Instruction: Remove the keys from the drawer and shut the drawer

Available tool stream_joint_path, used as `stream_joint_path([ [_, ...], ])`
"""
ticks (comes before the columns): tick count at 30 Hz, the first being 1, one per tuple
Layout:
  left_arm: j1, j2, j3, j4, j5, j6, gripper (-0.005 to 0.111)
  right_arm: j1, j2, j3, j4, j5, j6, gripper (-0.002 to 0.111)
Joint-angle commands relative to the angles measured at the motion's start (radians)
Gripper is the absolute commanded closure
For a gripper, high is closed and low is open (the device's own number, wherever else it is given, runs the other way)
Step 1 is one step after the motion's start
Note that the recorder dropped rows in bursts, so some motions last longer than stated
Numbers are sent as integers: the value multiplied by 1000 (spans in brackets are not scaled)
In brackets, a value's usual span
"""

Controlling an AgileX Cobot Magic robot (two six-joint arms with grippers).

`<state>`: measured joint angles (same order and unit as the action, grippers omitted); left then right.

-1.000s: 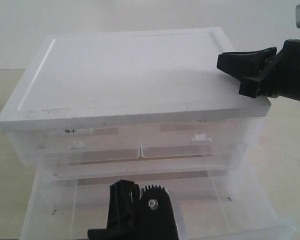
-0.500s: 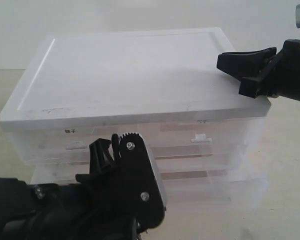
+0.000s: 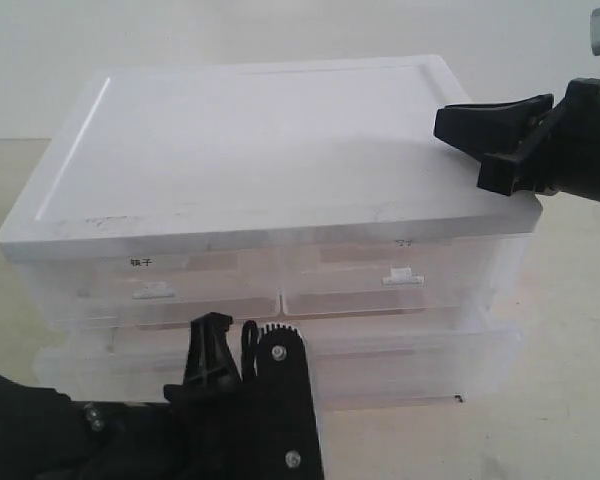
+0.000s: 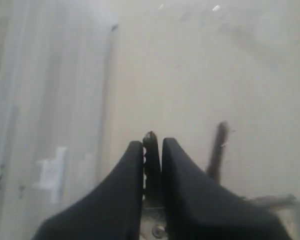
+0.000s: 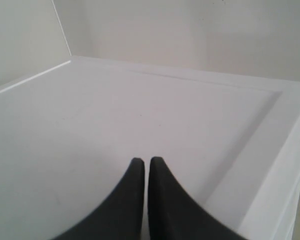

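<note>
The drawer (image 3: 400, 358), full-width and translucent, sits almost fully inside the cabinet (image 3: 260, 140), its front just proud of the two half-width drawers above. My left gripper (image 3: 230, 330) is shut and stands right at the drawer's front, left of its middle. In the left wrist view the left gripper (image 4: 151, 142) holds the keys, and a blurred white handle (image 4: 52, 172) shows beside it. My right gripper (image 3: 448, 124) is shut and empty over the cabinet top's right rim; in its own view the right gripper (image 5: 143, 161) sits above the white lid. The keys are in view.
Two half-width drawers (image 3: 160, 290) with small white handles sit shut under the cabinet's lid. A thin dark streak (image 4: 217, 150) lies on the pale surface beside my left fingers. The beige table (image 3: 570, 330) extends to the right of the cabinet.
The drawer has slid from far out to almost fully in. My left gripper moved forward with it and now sits lower at its front. The right arm has not moved.
</note>
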<state>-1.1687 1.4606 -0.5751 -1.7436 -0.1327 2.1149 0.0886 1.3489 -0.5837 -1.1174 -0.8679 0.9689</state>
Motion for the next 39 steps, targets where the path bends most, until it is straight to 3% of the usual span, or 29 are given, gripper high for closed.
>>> stream_joint_path([
  [1, 21, 28, 3, 74, -45, 9, 102, 2, 15, 12, -59, 51, -3, 108],
  [5, 21, 28, -7, 111, 35, 9, 100, 2, 15, 12, -59, 51, -3, 108],
  [7, 21, 28, -7, 115, 58, 9, 87, 2, 15, 12, -59, 51, -3, 108],
  [8, 21, 28, -7, 113, 24, 9, 75, 2, 15, 12, -59, 51, -3, 108],
  [10, 21, 28, -7, 110, -34, -7, 62, 2, 15, 12, -59, 51, -3, 108],
  [13, 19, 28, -7, 110, -71, -37, 54, 2, 15, 12, -59, 51, -3, 108],
  [17, 19, 28, -7, 77, 71, -94, 62, 2, 15, 12, -59, 51, -3, 108],
  [20, 19, 28, 9, 76, 256, -112, 80, 2, 15, 12, -59, 51, -3, 108],
  [22, 19, 28, 28, 76, 276, -112, 95, 2, 15, 12, -59, 51, -3, 108],
  [25, 19, 28, 46, 69, 73, -121, 102, 2, 15, 12, -59, 51, -3, 108],
  [26, 19, 28, 51, 62, -90, -138, 102, 2, 15, 12, -59, 51, -3, 108],
  [33, 32, 28, 51, 247, -288, -275, 102, 2, 15, 12, -59, 52, -3, 108],
  [36, 101, 28, 51, 454, -304, -456, 102, 2, 15, 12, -63, 53, -3, 108],
  [39, 124, 28, 51, 547, -304, -559, 102, 2, 15, 12, -63, 53, -3, 108],
])
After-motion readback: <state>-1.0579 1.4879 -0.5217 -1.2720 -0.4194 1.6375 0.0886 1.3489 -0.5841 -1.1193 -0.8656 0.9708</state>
